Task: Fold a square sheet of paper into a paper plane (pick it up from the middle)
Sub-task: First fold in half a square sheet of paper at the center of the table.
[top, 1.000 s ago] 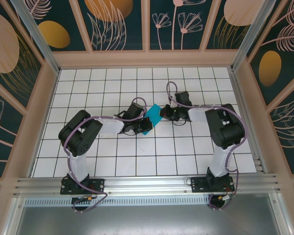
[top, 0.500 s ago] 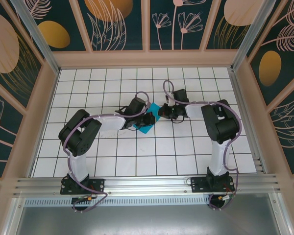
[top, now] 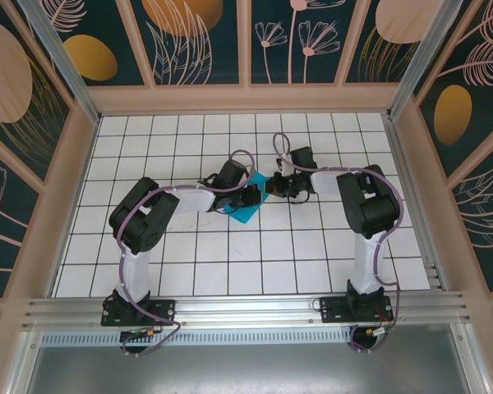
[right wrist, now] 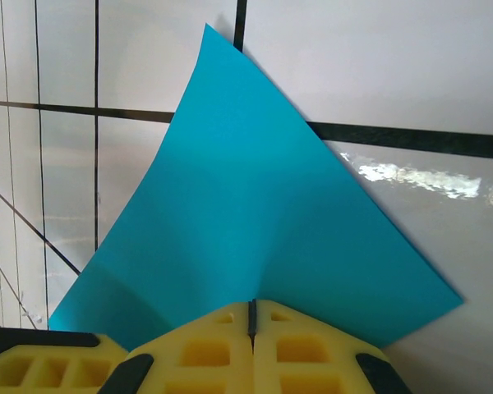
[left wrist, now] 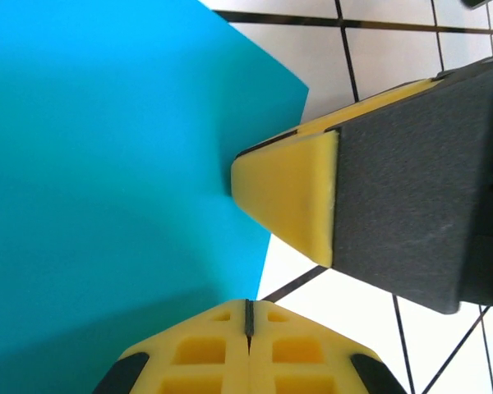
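The sheet (right wrist: pixel 255 222) sits at the middle of the worktop (top: pixel 230 271), flat teal and already folded in half. It fans up and away from both tools. Whether its far corner rests on the tiles or hangs just above them I cannot tell.

The right tool (right wrist: pixel 251 316) is fully closed, its tips pressing down on the sheet, and the paper buckles softly by the tips. The left tool (left wrist: pixel 248 316) is also fully closed, and the sheet runs under its tips, so it appears to press along the fold. The two tools are just beside each other.

With two closed tips pressing so close together on thin paper, any pull apart or twist could tear it. The buckle could also set into a stray crease that spoils later folds. Both grips are shallow, near the edge, so a quick lift may let the sheet slip out. A small misjudged move could knock the tools together.
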